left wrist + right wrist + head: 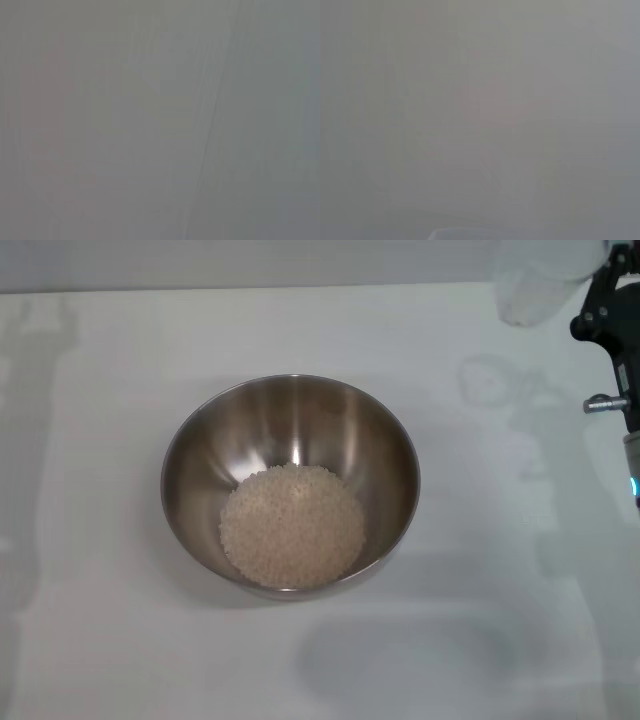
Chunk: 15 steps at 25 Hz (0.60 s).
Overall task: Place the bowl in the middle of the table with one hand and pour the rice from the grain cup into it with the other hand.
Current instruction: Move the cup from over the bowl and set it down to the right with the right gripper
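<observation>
Stainless-steel mixing bowl (290,485) upright near the centre of the head view, resting on the white counter (90,640); brushed, reflective inside, no brand, label or writing readable anywhere on it. Rice (292,526) heaped in a round off-white mound across the bowl's bottom, lying slightly toward the lower side of the bowl as seen in the frame, steel wall bare above it.

Clear grain cup (545,280) at the upper right of the frame, cut by the top edge, well apart from the bowl, looking empty through its frosted wall; no measuring marks readable. Right tool (603,310) at the upper right edge, black, just beside and touching the cup, seemingly gripping it, though fingers mostly hidden at the frame edge; silver knob and a blue-green glow lower down along the right edge on the same arm.

Faint grey shadows on the counter at upper left, right of the bowl, and below the bowl.

Left tool not visible in the head view. Both wrist views only a featureless grey haze, nothing identifiable
</observation>
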### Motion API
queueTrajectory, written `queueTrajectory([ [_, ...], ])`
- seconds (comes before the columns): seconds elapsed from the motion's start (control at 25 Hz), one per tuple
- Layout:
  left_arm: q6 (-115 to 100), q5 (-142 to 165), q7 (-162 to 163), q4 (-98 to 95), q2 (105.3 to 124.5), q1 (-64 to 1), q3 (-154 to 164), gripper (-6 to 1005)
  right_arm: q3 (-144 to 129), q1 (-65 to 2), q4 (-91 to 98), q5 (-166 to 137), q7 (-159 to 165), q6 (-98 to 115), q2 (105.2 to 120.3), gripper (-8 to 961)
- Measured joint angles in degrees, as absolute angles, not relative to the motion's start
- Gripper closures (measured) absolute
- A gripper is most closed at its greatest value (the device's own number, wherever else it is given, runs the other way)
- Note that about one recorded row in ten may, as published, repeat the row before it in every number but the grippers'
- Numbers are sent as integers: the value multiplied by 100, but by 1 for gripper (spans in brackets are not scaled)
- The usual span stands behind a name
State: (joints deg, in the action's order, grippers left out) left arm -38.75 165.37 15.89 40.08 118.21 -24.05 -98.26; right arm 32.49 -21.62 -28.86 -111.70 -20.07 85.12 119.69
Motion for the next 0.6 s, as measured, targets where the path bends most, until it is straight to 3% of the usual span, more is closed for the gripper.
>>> queueTrajectory([
  [0.6, -3875, 16541, 1535, 4007, 11816, -2518, -9854, 496, 3299, -2198, -2896, -10397, -1095, 7232, 11971, 937],
])
